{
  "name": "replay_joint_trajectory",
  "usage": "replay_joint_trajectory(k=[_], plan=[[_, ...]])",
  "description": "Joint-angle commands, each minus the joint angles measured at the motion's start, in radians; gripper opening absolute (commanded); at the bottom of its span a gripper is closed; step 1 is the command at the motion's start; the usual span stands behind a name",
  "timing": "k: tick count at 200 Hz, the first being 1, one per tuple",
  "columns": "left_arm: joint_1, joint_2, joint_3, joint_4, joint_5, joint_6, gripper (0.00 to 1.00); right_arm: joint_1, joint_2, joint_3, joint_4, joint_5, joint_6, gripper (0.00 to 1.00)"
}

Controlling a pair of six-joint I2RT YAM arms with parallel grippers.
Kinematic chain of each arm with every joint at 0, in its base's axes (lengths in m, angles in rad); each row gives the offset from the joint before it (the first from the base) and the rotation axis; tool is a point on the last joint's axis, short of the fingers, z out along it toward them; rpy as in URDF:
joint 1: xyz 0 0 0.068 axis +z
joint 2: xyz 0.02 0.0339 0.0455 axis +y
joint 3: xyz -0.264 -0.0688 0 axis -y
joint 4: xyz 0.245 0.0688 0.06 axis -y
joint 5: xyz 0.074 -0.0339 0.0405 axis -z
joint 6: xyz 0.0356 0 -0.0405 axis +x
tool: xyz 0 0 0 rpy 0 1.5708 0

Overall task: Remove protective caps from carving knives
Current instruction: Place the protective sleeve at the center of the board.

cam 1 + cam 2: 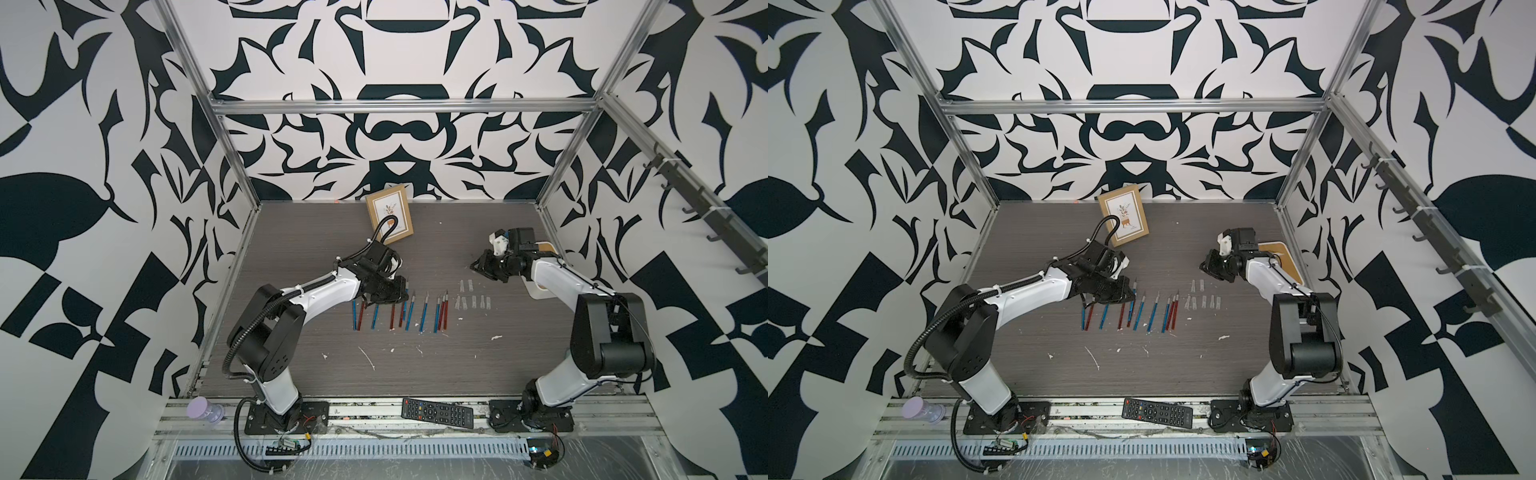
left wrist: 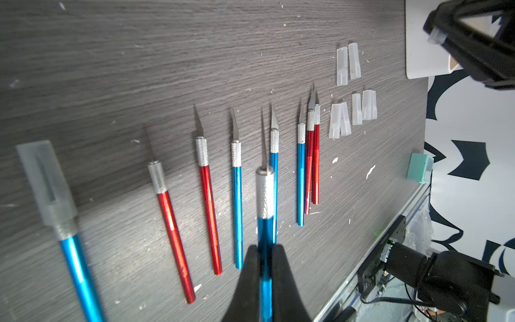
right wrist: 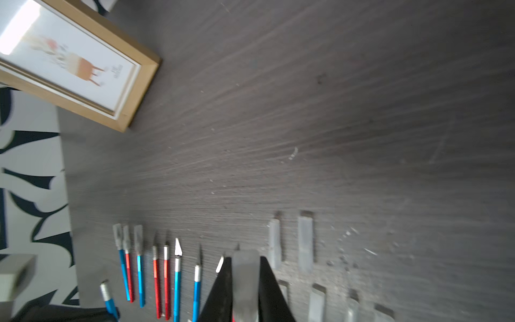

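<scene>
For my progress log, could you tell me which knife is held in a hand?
The blue-handled knife clamped in the left hand, blade bare; the other knives lie on the table.

Tabletop (image 1: 291,374): grey wood grain, scattered white flecks (image 1: 368,358).
Wooden picture frame (image 1: 389,218) near the back wall, turned askew.
Black remote control (image 1: 437,412) on the front aluminium rail (image 1: 365,419), buttons up.
Lilac-topped clear container (image 1: 204,409) at the rail's left end.
White-rimmed tan board (image 1: 1277,255) at the right edge, partly hidden.
Dark hook rack (image 1: 702,208) on the right wall.
Small teal block (image 2: 419,168) at the tabletop's edge.
Walls carry a black-and-white pattern.
</scene>
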Motion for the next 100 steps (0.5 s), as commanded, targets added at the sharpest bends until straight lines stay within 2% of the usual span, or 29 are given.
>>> replay_joint_trajectory(k=[1,100], plan=[[-0.001,0.007,0.024,-0.020,0.000,0.009,0.00,0.002,-0.001,0.033,-0.114,0.131,-0.083,0.19],[-0.001,0.018,0.027,-0.022,0.001,0.004,0.00,0.023,0.114,0.093,-0.187,0.256,-0.123,0.21]])
